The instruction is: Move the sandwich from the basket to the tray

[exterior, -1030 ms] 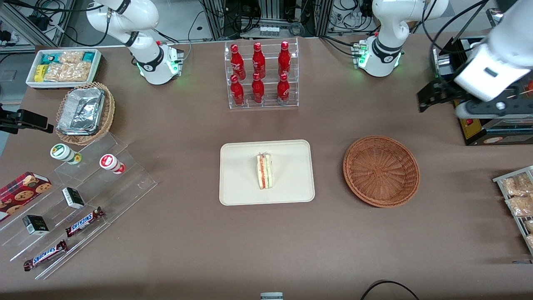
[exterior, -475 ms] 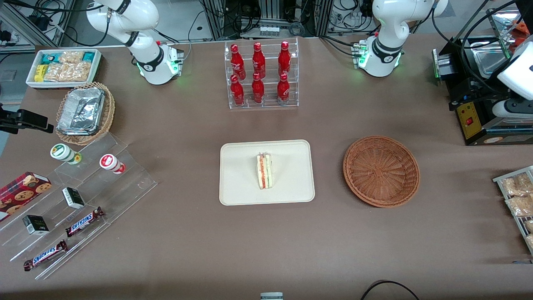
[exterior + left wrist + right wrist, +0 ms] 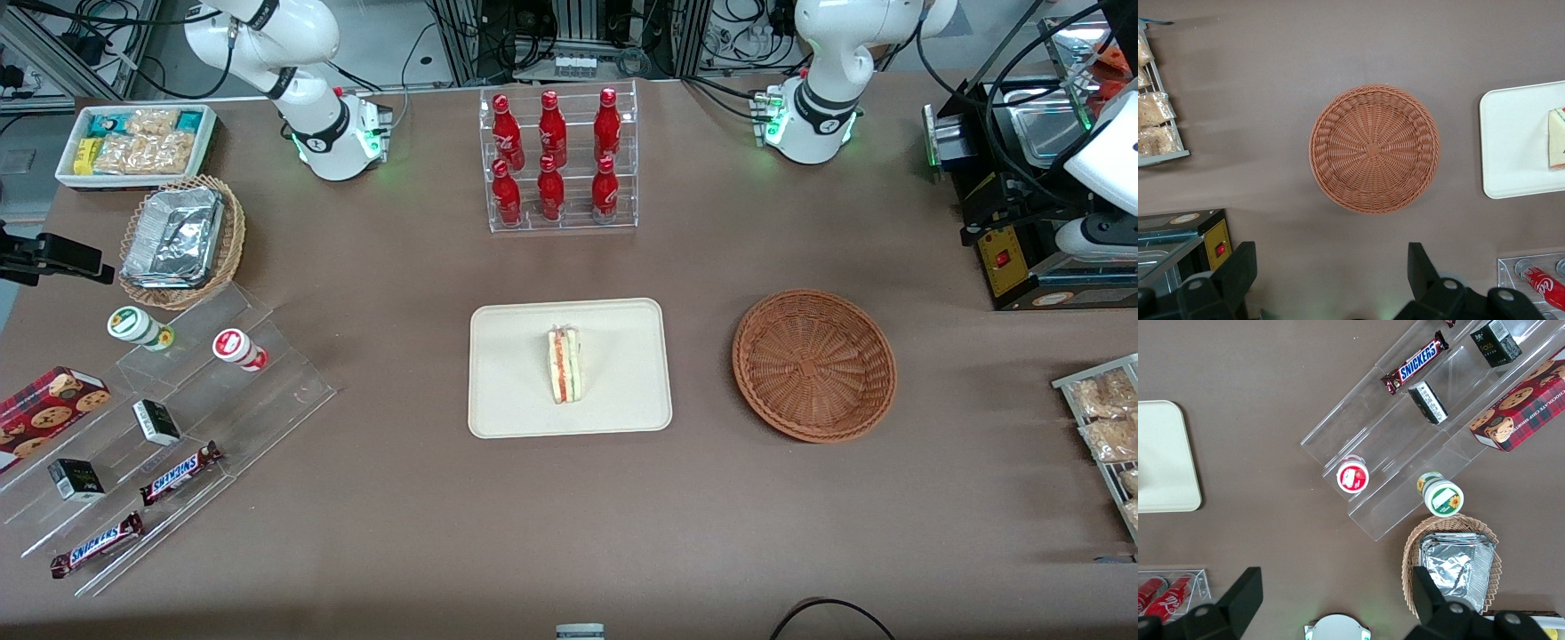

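The sandwich (image 3: 565,364) lies on the cream tray (image 3: 516,391) in the middle of the table. The reddish-brown basket (image 3: 813,364) sits beside the tray, toward the working arm's end, and holds nothing. The left arm (image 3: 1102,160) shows only at the edge of the front view, high over a black machine. In the left wrist view its gripper (image 3: 1331,257) is open and empty, high above the table beside the basket (image 3: 1374,148). The tray (image 3: 1511,140) and part of the sandwich (image 3: 1557,139) also show there.
A clear rack of red bottles (image 3: 556,160) stands farther from the camera than the tray. A black machine (image 3: 1022,240) and a wire rack of snack packets (image 3: 1107,427) sit at the working arm's end. Acrylic steps with snacks (image 3: 169,427) and a foil-filled tan basket (image 3: 182,240) sit at the parked arm's end.
The left arm has drawn back toward its end of the table and mostly left the front view. Sandwich, tray and basket have not moved.
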`<control>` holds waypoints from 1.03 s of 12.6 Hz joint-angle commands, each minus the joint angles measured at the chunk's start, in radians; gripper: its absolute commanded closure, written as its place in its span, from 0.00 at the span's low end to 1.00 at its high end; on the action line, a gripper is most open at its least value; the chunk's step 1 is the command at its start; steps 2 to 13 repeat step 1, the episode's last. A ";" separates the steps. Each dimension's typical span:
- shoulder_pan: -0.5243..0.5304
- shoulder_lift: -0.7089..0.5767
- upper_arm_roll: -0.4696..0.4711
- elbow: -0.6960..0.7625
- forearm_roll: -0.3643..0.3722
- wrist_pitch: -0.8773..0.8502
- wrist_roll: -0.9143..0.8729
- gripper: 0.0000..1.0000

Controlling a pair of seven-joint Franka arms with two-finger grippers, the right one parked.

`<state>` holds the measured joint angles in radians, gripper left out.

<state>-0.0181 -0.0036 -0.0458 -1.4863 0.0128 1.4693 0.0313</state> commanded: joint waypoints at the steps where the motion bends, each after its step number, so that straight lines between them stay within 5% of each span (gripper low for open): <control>1: -0.014 0.005 0.035 0.021 0.013 -0.001 0.015 0.00; 13: -0.014 0.005 0.035 0.021 0.013 -0.001 0.015 0.00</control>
